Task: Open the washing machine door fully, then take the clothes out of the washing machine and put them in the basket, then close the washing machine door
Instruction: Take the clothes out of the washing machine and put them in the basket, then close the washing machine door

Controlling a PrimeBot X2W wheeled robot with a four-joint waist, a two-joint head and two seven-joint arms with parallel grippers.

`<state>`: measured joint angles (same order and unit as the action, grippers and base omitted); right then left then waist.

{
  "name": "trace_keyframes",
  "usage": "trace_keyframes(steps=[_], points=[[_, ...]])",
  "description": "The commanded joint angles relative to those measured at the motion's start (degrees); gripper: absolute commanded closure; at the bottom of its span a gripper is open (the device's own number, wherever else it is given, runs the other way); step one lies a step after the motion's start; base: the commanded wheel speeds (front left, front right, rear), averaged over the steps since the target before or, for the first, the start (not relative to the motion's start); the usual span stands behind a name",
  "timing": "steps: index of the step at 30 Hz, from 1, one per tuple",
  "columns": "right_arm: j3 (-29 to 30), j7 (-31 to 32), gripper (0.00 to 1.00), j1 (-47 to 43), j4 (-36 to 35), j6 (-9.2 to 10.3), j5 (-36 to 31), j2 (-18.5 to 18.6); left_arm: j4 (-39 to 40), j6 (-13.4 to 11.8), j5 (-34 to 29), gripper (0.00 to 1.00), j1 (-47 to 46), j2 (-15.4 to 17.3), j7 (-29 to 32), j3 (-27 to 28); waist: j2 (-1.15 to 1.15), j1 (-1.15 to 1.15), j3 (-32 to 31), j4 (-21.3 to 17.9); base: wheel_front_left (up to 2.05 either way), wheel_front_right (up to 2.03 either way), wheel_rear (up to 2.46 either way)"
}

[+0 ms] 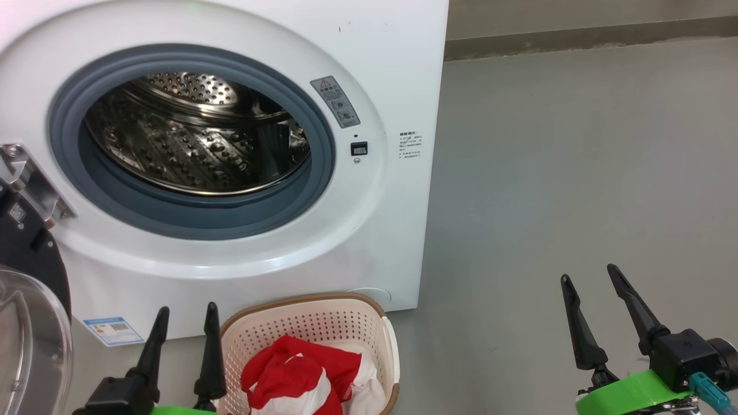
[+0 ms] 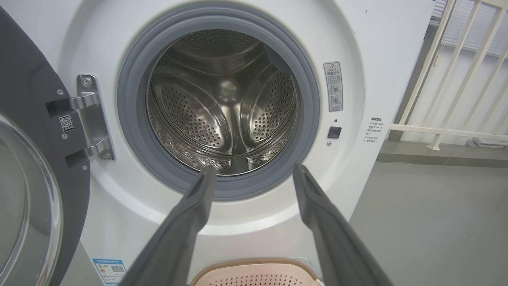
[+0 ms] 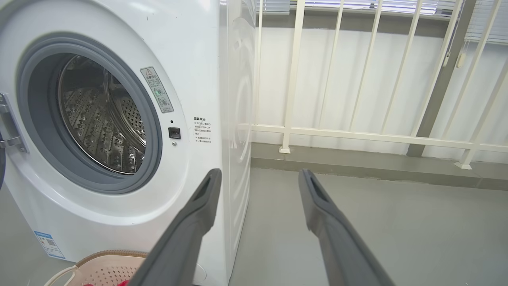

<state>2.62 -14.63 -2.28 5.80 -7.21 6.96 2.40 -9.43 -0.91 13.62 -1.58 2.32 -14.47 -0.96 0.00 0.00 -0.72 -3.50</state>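
Closing the door (image 2: 35,190) looks like what is left for you: the drum (image 1: 196,138) is bare and the clothes (image 1: 300,369) lie in the basket (image 1: 311,323), which sits on the floor (image 1: 576,173) just before the washer (image 1: 392,69). Both hands are spread wide and hold nothing, the left hand (image 1: 187,308) just beside the basket, the right hand (image 1: 589,274) well apart over bare floor. The door hangs swung out at the port's left on its hinge (image 1: 29,178), inner face and glass bowl turned your way. Being round, it has no long axis; what counts is the upright hinge line it turns about. I judge it stiff and fairly heavy, with a glossy rim likely to slip, so push flat on the rim far from the hinge, not on the glass.
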Motion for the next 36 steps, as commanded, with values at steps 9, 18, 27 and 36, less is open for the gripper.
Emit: trace_keyframes(steps=[9,18,27,36], points=[[-1.11,-0.37,0.0,0.7,-1.52,-0.28,0.02,0.48,1.26,-0.2,-0.56,0.0,-1.2,0.63,-0.52,1.83,0.0,0.0,0.01,0.43,-0.21,0.21,0.0],[-0.96,-0.37,0.0,0.83,-1.45,-0.28,0.09,0.48,1.62,-0.01,-0.52,0.0,-1.14,0.6,-0.52,1.58,0.0,0.0,0.19,0.57,-1.32,1.32,0.0],[-0.95,-0.37,0.0,1.01,-1.41,-0.28,0.19,0.48,2.35,0.6,-0.33,0.0,-1.26,0.59,-0.52,1.48,0.0,0.0,0.46,0.8,-1.55,1.55,0.0],[-1.01,-0.37,0.0,1.25,-1.36,-0.28,0.31,0.48,2.43,0.24,-0.63,0.0,-1.23,0.58,-0.52,1.15,0.0,0.0,0.77,1.35,-0.37,0.37,0.0]])
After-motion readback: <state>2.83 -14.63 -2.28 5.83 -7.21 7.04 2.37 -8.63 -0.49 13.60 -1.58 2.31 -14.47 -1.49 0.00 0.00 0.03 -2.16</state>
